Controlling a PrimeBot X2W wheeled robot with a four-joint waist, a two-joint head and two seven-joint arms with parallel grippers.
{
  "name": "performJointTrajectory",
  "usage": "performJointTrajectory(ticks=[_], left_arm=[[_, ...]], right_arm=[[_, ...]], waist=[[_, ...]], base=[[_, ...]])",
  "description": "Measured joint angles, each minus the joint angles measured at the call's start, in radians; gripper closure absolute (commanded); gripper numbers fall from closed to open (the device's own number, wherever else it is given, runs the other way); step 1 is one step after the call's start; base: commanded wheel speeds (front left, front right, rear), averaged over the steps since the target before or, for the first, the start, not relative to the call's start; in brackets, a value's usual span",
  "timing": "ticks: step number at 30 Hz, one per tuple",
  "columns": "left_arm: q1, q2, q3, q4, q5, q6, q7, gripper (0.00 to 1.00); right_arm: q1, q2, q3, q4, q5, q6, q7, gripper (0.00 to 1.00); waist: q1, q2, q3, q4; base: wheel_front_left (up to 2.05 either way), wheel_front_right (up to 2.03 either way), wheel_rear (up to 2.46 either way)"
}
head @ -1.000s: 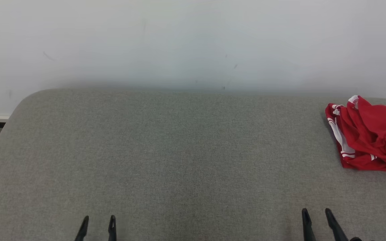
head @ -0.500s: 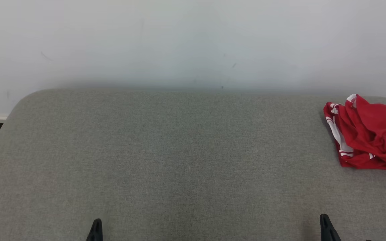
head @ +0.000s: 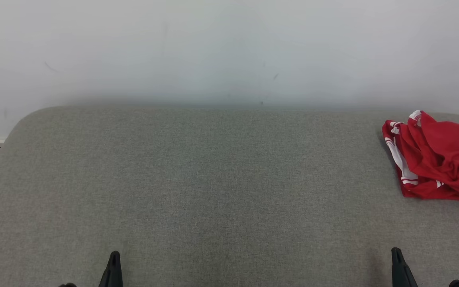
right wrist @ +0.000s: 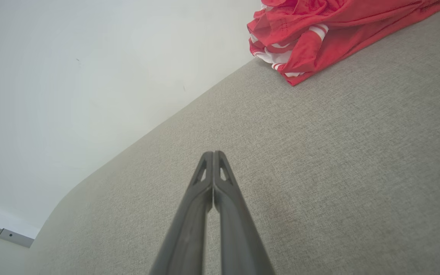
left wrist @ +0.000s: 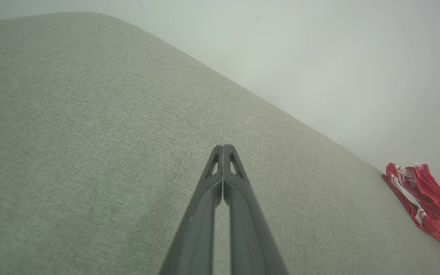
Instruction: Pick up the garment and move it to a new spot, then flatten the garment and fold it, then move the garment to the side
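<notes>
Head view: the garment, perhaps overhanging the cushion, could be pushed off by the closed, empty left gripper and right gripper.

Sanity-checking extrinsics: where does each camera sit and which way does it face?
Head: on the head, facing forward-down at the grey cushion; left gripper and right gripper tips at bottom edge.
Left wrist: on left arm, looking along its shut gripper across the cushion.
Right wrist: same on the right arm.
Shared: all show the red garment.
</notes>
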Motion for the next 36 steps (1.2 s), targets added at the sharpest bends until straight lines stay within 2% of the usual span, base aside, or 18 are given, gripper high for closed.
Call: performJointTrajectory(ticks=[14, 36], left_arm=[[-0.050, 0.001, -0.002, 0.013, -0.218, -0.009, 0.042, 1.00], [-0.100, 0.001, -0.004, 0.037, -0.481, -0.018, 0.100, 1.00]], right_arm=[[-0.033, -0.008, -0.028, -0.009, 0.204, 0.000, 0.052, 1.00], [-0.060, -0.013, -0.067, -0.016, 0.455, 0.000, 0.118, 1.00]], waist=[[0.0001, 0.0000, 0.003, -0.008], [0.0001, 0.0000, 0.007, -0.021]], base=[[0.00, 0.00, 0.00], [0.00, 0.00, 0.00]])
